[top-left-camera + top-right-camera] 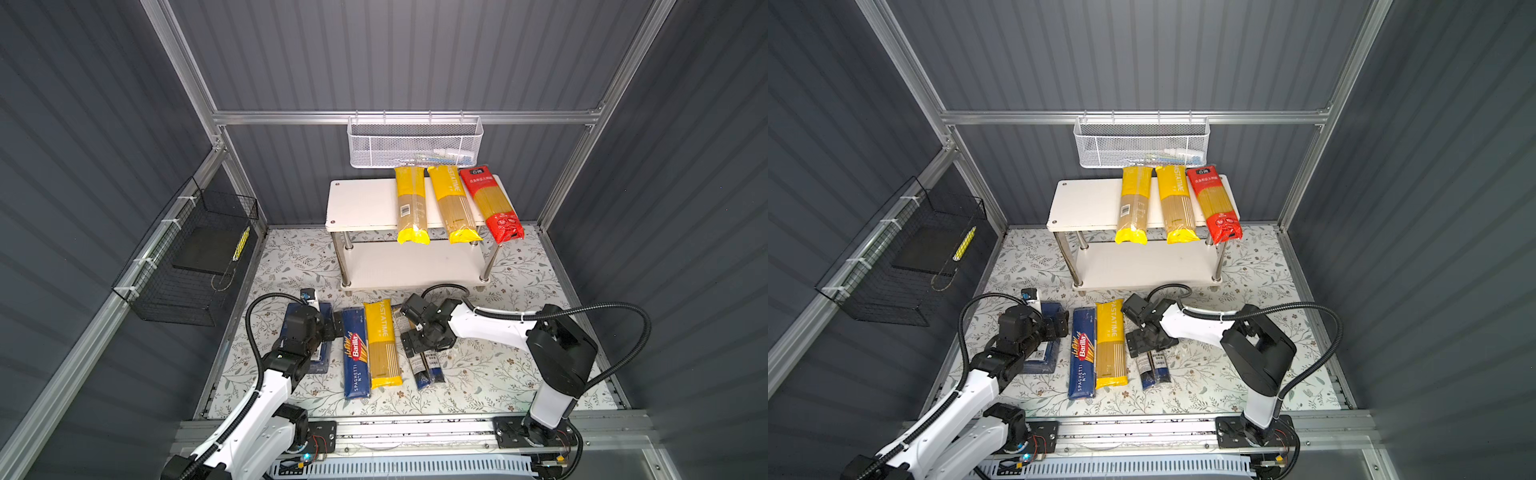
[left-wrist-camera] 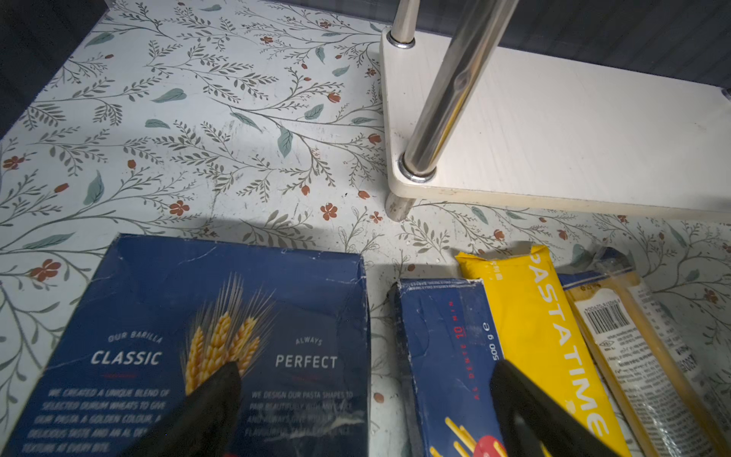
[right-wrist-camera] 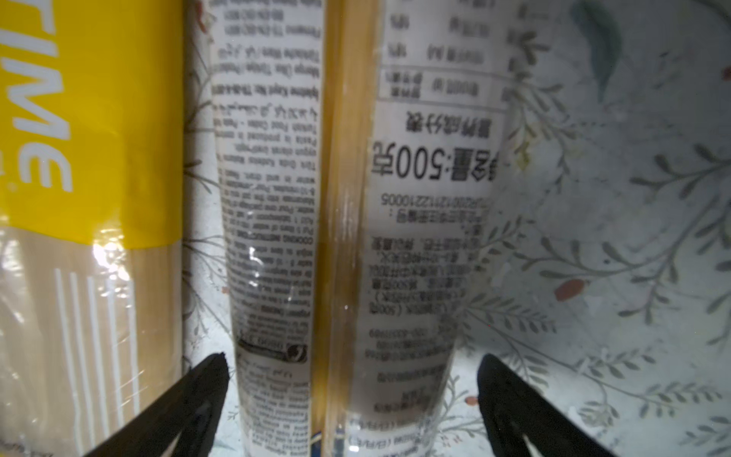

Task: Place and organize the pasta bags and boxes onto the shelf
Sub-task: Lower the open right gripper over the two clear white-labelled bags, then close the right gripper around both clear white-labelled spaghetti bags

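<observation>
Spaghetti in the clear bag [image 3: 340, 198] lies flat on the mat [image 1: 498, 365], in front of the shelf [image 1: 365, 203] and just beside the mat's yellow bag [image 1: 382, 345]. The right gripper [image 3: 352, 368] hangs low over it with its jaws spread wide, one on each side of the bag, gripping nothing yet. The likely trouble is the jaw on the yellow bag's side. It stands close to that bag's edge and could pinch both films together. The clear film also looks slick, and a long bag caught off its middle would droop and may slide out. Left of these lie the narrow box [image 1: 356, 357] and the wide box [image 2: 221, 316]. The left gripper [image 2: 364, 380] hovers above the gap between the boxes, also spread and empty. On the shelf's top board sit the left shelf bag [image 1: 411, 203], the middle shelf bag [image 1: 453, 203] and the red bag [image 1: 492, 203]. All three overhang the front edge, and the red one is askew at the right end, so a careless placement could nudge them off. The lower board looks bare. The white basket [image 1: 415, 141] above holds something pale that I cannot make out. The black basket [image 1: 187, 266] on the side wall holds a dark flat slab and a small yellow-patterned item.
</observation>
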`<state>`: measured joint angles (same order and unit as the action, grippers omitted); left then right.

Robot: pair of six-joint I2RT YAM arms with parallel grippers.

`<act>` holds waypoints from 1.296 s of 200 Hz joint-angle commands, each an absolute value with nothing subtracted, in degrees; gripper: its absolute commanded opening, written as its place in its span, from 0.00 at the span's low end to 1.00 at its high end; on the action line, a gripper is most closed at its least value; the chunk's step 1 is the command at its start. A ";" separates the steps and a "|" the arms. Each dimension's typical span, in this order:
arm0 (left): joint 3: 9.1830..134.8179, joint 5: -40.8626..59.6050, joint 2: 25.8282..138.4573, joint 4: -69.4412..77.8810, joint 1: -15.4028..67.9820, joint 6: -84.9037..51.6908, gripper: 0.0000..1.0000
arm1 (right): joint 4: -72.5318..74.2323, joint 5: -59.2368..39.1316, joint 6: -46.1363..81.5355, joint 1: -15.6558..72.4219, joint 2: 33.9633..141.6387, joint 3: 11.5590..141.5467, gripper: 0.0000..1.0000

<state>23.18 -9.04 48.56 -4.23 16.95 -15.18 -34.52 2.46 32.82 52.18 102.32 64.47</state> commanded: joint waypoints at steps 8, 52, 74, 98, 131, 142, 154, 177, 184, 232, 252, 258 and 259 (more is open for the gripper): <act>23.55 -9.52 48.95 -3.95 17.22 -14.24 0.99 | -36.54 4.25 33.94 53.24 104.14 66.27 0.99; 23.55 -9.60 48.78 -3.94 17.23 -14.24 0.99 | -33.54 2.36 35.80 53.61 104.06 64.83 0.99; 23.55 -9.59 48.78 -3.96 17.23 -14.24 0.99 | -33.30 2.51 36.19 53.68 104.47 64.43 0.99; 23.55 -9.53 48.89 -3.95 17.19 -14.24 0.99 | -33.37 2.64 36.45 53.87 105.17 64.12 0.99; 23.53 -9.57 48.78 -3.96 17.15 -14.24 0.99 | -35.21 4.41 37.02 54.11 105.65 64.07 0.99; 23.55 -9.66 48.91 -3.96 17.22 -14.23 0.99 | -36.81 5.74 36.76 54.53 106.29 64.78 0.99; 23.63 -9.67 48.95 -3.96 17.19 -14.24 0.99 | -38.05 6.30 36.56 54.83 106.94 65.45 0.99; 23.62 -9.66 48.89 -3.96 17.16 -14.24 0.99 | -38.54 6.49 36.65 55.28 107.82 65.83 0.99; 23.56 -9.67 48.85 -3.95 17.20 -14.26 0.99 | -38.54 6.44 36.80 55.37 108.01 65.92 0.99; 23.64 -9.75 49.00 -3.96 17.24 -14.24 0.99 | -36.89 5.60 37.51 55.55 108.10 65.36 0.98; 23.64 -9.76 49.03 -3.91 17.22 -14.24 0.99 | -35.22 4.86 37.87 55.52 107.95 64.62 0.95; 23.64 -9.75 49.00 -3.95 17.11 -14.24 0.99 | -34.79 4.75 38.01 55.55 107.99 64.39 0.94; 23.64 -9.71 48.98 -3.95 17.17 -14.24 0.99 | -34.75 4.75 38.03 55.55 108.00 64.36 0.94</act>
